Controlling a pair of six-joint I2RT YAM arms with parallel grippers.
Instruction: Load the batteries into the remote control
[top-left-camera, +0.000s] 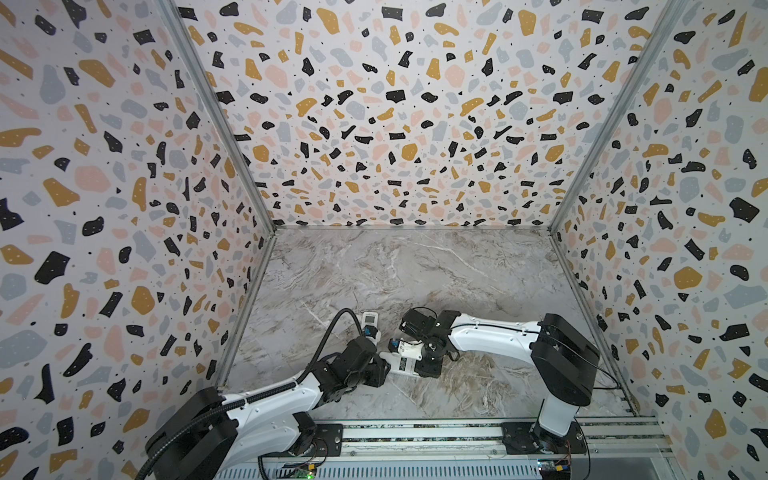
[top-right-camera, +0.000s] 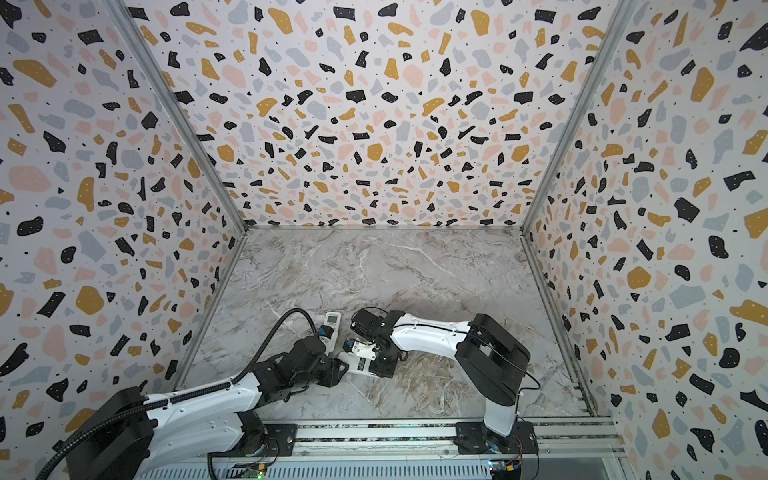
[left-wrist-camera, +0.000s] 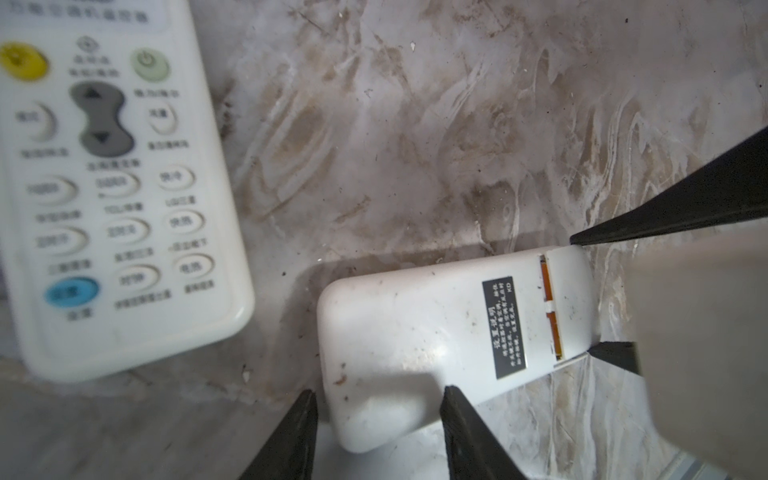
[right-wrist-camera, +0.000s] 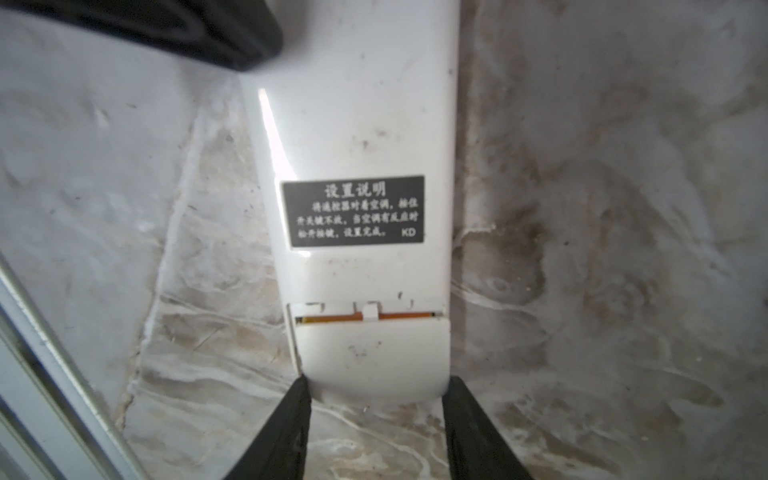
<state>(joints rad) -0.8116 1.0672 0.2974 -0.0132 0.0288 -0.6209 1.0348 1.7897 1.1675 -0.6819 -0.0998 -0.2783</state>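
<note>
**Two arms, two remotes, one cover ajar**

We're over the grey-brown marble-patterned tabletop (top-left-camera: 415, 270), and we count two remotes near the front edge. The face-up white plastic remote (left-wrist-camera: 116, 187) shows us one yellow, one green and one blue button among its pale keys. It lies just beside the other remote, and the two don't touch. In both top views the left wrist partly hides it.

Next, the face-down white plastic remote (right-wrist-camera: 361, 124), which carries one black rectangular label (right-wrist-camera: 353, 211) with white print. Both arms meet over it.

The right gripper (right-wrist-camera: 376, 384) has its two black fingers pressed against the two long edges at the cover end, so it is clamped on that remote. The single white battery cover (right-wrist-camera: 374, 349) leaves a narrow gap along its inner edge. Through that gap we spot two orange batteries (right-wrist-camera: 332, 319) side by side inside the compartment, split by one small white tab.

At the opposite end, the left gripper (left-wrist-camera: 378, 392) has its jaws standing apart. One finger sits just off the rounded end and the other lies over the remote's body near the corner. We can't tell whether it is squeezing the remote.
</note>
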